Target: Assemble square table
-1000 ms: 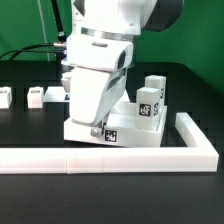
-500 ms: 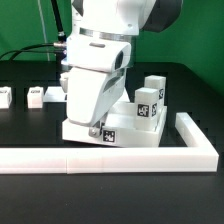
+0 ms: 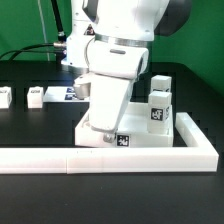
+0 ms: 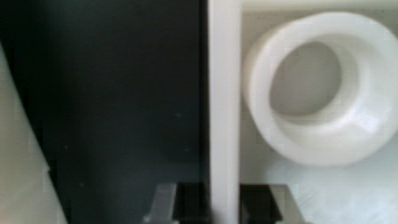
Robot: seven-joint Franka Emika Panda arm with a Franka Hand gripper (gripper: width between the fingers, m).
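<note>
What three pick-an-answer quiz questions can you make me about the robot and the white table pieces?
1. Where do the loose legs lie?
A. on a shelf
B. on the black table, to the exterior view's left of the arm
C. hanging in the air

2. What colour is the tabletop?
A. white
B. red
C. blue

3. What is the gripper doing?
A. standing wide open, holding nothing
B. carrying a leg
C. shut on the tabletop's rim

Answers:
1. B, since the small blocks sit in a row on the dark surface beside the arm.
2. A, since the tray-like piece is plainly white.
3. C, since the wrist view shows the thin rim pinched between the gripper's fingers.
</note>
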